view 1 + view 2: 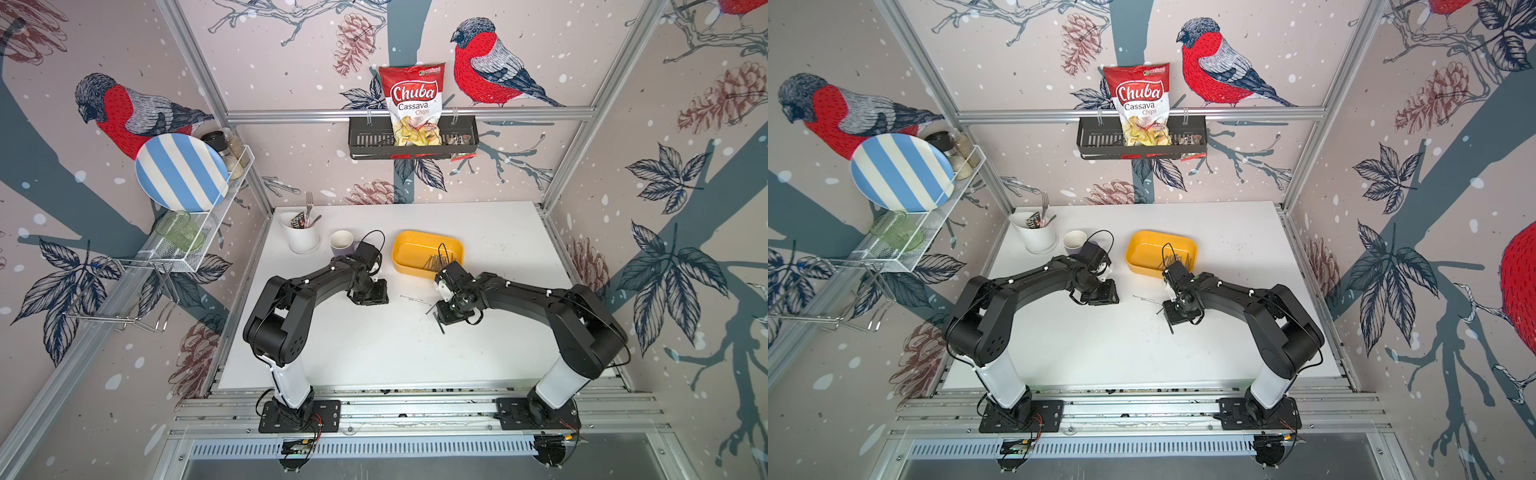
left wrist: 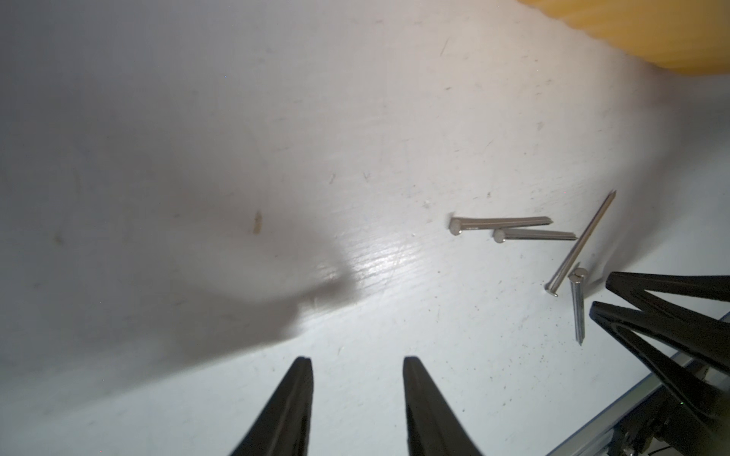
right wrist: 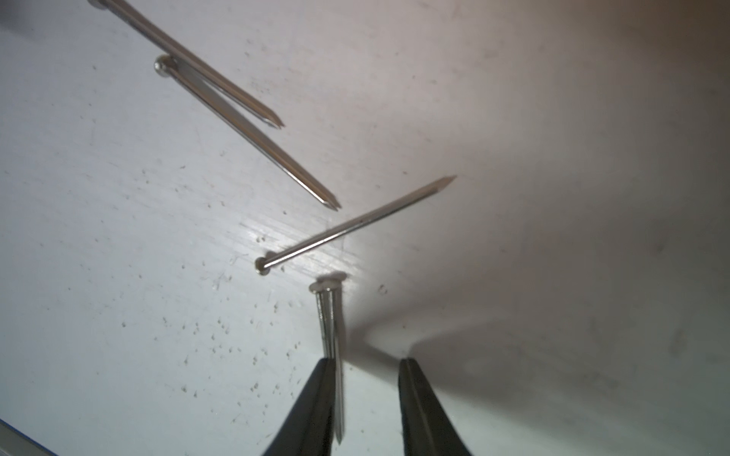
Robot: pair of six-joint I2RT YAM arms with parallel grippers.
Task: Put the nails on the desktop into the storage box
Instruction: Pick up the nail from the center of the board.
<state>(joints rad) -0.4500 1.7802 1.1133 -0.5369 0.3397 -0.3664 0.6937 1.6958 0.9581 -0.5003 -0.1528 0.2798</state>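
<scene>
Cutlery holder [image 1: 301, 241] and mug [image 1: 341, 241] stand by the far left corner of the table [image 1: 374, 353]; neither belongs to the job.

Next along, left claw [image 2: 355, 360]: over bare table left of centre, jaws apart, nothing between them.

Four nails [image 2: 513, 229] counted on the table in the left wrist view. They lie flat near the table's centre, just on the near side of the box [image 1: 401, 253]: two side by side, one slanted, one close to the right claw [image 3: 365, 361].

The box sits a little toward the far edge from centre, with a bundle of nails [image 1: 436, 262] inside.

The right claw is low over the table, jaws parted with a clear gap. One nail [image 3: 330, 316], perhaps two together, lies along the inner face of one finger, touching it but not clamped.

Judgement: most of the job looks done. The few nails on the table remain, with the one at the right claw likely first.
</scene>
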